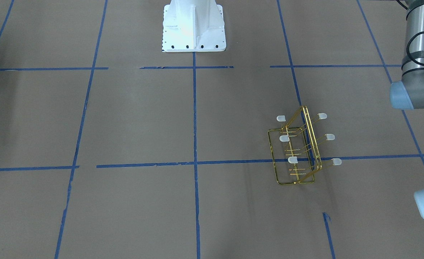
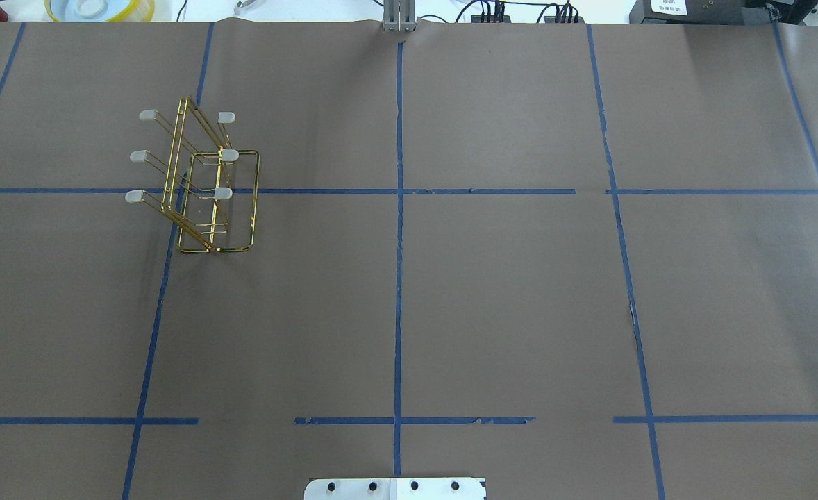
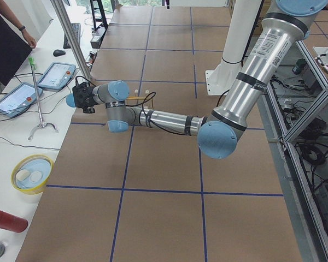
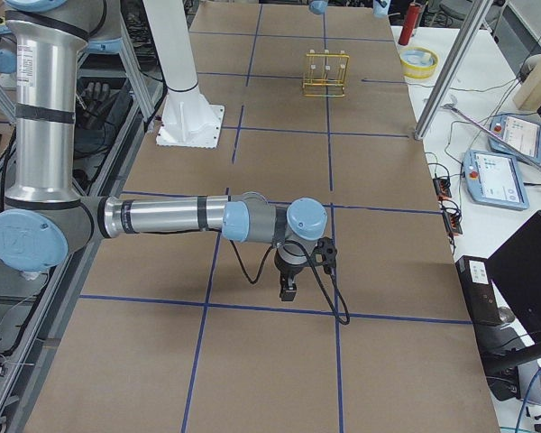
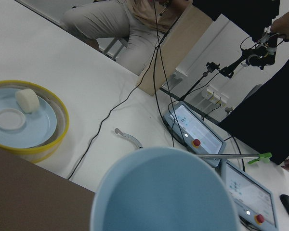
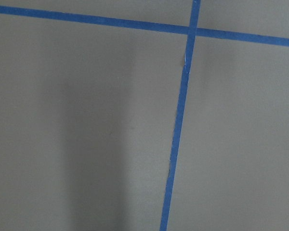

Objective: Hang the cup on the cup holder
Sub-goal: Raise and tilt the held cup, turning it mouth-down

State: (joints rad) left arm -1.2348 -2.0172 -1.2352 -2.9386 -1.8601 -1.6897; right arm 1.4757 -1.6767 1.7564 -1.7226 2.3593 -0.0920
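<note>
The cup [image 5: 164, 192] is pale blue and fills the bottom of the left wrist view, its open mouth towards the camera. My left gripper [image 3: 76, 100] holds it over the table, near the white side bench; the fingers themselves do not show. The cup holder [image 1: 298, 147] is a gold wire rack with white-capped prongs, all bare. It stands on the brown table [image 2: 451, 292], also in the overhead view [image 2: 201, 180], with the cup well to its outer side. My right gripper [image 4: 288, 287] points down over bare table; I cannot tell whether it is open.
A yellow-rimmed blue bowl [image 5: 24, 120] sits on the white bench near the cup, with cables and two teach pendants [image 5: 195, 132] nearby. People stand by the bench. The robot's white base [image 1: 194, 25] is at the table's middle edge.
</note>
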